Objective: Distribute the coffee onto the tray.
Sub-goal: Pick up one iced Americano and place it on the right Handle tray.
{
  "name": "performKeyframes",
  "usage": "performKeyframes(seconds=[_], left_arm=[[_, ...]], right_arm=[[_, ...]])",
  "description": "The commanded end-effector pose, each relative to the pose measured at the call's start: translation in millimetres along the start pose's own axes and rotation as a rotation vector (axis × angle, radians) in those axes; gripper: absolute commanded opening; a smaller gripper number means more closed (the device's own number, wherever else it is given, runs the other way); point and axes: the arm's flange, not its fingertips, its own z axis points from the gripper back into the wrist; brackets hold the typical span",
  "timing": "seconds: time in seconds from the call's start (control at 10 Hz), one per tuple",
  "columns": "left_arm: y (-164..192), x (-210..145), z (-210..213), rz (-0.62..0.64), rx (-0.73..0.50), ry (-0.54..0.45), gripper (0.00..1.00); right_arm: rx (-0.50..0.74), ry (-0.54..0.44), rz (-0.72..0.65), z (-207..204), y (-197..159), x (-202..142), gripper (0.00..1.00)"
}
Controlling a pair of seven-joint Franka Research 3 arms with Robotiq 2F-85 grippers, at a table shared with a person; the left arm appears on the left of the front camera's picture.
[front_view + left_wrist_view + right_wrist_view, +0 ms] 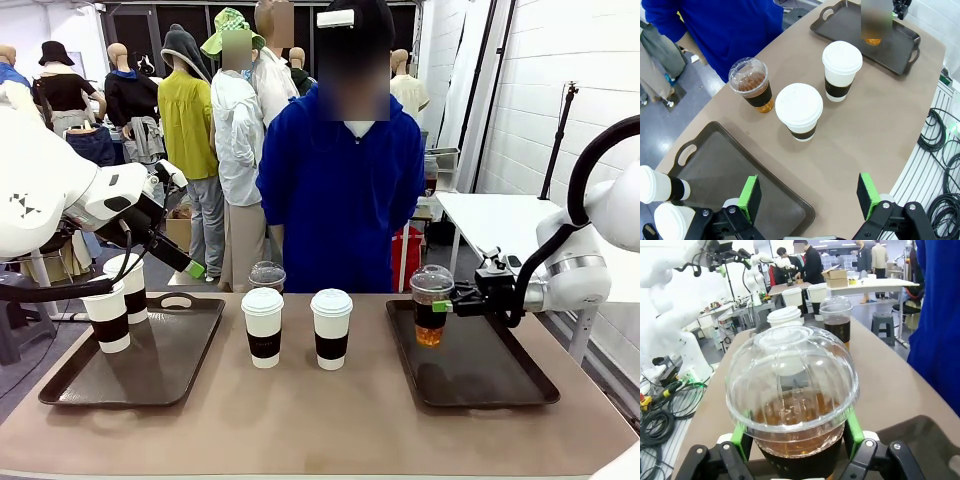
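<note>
The step in hand looks like a set-down. The right claw pinches a dome-lidded iced coffee by its upper body, a green pad on either side, over the far left part of the right tray. Whether the cup's base touches the tray floor I cannot tell. The next move, as I judge it, calls for a straight drop, a release, then a pull back to the right without clipping the dome. The cup is near the tray's raised rim, so drifting toward it risks a tilted landing, while the rest of that tray lies bare. The left claw hangs spread, gripping nothing, above the near corner of the left tray, where two paper cups stand at its left end. Between the trays, two more paper cups and a second iced coffee stand close together on the counter, toward the person. The counter's near strip is open.
</note>
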Motion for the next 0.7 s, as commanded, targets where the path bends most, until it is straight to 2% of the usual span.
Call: performKeyframes(seconds=[0.0, 0.6], left_arm=[[1, -1, 1, 0.004, -0.004, -0.004, 1.0], [1, -1, 1, 0.004, -0.004, -0.004, 1.0]], right_arm=[[0.019, -0.002, 0.016, 3, 24, -4, 0.86], [0.034, -0.03, 0.012, 6, 51, -49, 0.86]])
